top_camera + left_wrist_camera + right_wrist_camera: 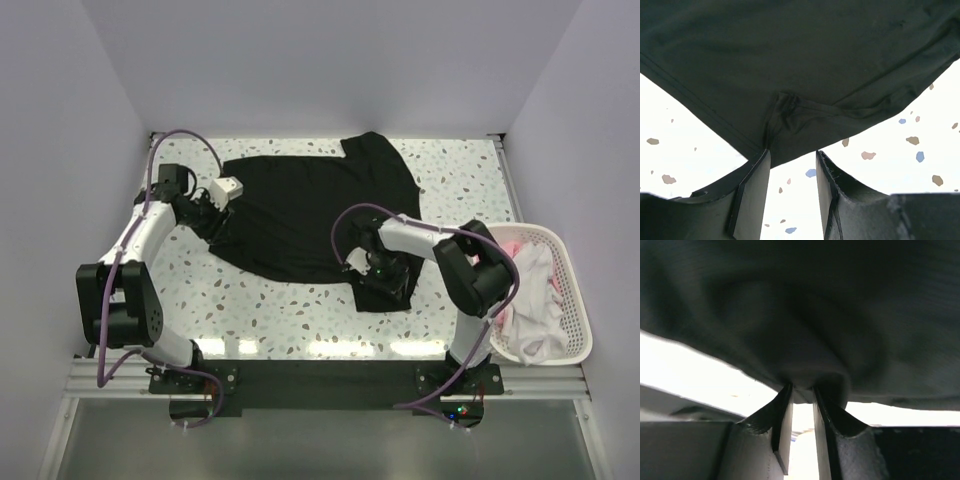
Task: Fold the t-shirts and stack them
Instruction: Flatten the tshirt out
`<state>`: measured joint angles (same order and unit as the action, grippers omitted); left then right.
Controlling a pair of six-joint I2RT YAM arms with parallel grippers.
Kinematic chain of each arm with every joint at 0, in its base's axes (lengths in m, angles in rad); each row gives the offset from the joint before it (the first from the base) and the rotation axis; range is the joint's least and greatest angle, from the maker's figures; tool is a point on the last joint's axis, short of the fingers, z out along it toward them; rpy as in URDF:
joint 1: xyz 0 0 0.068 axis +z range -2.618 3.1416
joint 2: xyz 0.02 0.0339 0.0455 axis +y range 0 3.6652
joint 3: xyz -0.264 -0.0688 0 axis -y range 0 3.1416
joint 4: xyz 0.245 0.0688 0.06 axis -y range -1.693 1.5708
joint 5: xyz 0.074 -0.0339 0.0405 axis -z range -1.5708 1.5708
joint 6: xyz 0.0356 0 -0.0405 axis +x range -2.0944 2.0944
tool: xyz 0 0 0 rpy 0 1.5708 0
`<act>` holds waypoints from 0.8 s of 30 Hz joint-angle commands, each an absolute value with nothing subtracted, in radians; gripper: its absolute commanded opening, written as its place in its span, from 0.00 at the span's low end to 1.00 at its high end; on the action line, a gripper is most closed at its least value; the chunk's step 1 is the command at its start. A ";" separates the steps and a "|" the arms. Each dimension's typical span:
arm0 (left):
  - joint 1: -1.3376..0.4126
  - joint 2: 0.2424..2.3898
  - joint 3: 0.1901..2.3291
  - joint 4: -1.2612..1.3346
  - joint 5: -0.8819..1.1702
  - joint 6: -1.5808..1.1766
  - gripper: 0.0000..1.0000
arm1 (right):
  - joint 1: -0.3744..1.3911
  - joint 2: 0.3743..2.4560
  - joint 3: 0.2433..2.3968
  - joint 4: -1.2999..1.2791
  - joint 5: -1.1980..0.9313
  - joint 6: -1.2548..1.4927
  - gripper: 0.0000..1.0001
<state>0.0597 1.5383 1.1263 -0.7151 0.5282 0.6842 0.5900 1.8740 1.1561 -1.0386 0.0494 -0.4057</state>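
T-shirt (290, 210), black, pinched by right fingers (782, 425)

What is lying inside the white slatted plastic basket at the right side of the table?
Crumpled white fabric and some pink fabric fill the basket. Anything beneath them is covered.

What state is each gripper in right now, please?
Left gripper: open, at the edge of the black t-shirt.
Right gripper: shut on the black t-shirt.

Lighting: bright, even. Table (880, 170) beyond my left pincer (792, 155) glares white, washed out. Black t-shirt (800, 315) at my right pincer (802, 387): blurred, close, folds lost in shadow.
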 commanded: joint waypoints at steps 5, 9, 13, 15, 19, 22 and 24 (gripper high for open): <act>0.064 1.520 1.097 -0.727 0.534 0.765 0.46 | 0.689 1.792 1.204 -1.210 -0.207 -0.454 0.32; 0.060 1.571 1.123 -0.716 0.520 0.761 0.47 | 0.684 1.784 1.256 -1.279 -0.291 -0.489 0.39; 0.032 1.641 1.180 -0.693 0.488 0.721 0.48 | 0.648 1.766 1.342 -1.289 -0.299 -0.483 0.42; 0.012 1.675 1.201 -0.692 0.477 0.710 0.49 | 0.620 1.776 1.370 -1.284 -0.302 -0.469 0.42; -0.044 1.721 1.215 -0.666 0.451 0.693 0.52 | 0.505 1.815 1.436 -1.259 -0.295 -0.439 0.43; -0.060 1.762 1.232 -0.655 0.437 0.678 0.52 | 0.433 1.848 1.469 -1.229 -0.264 -0.411 0.43; -0.061 1.793 1.244 -0.652 0.437 0.673 0.52 | 0.404 1.881 1.489 -1.207 -0.242 -0.400 0.43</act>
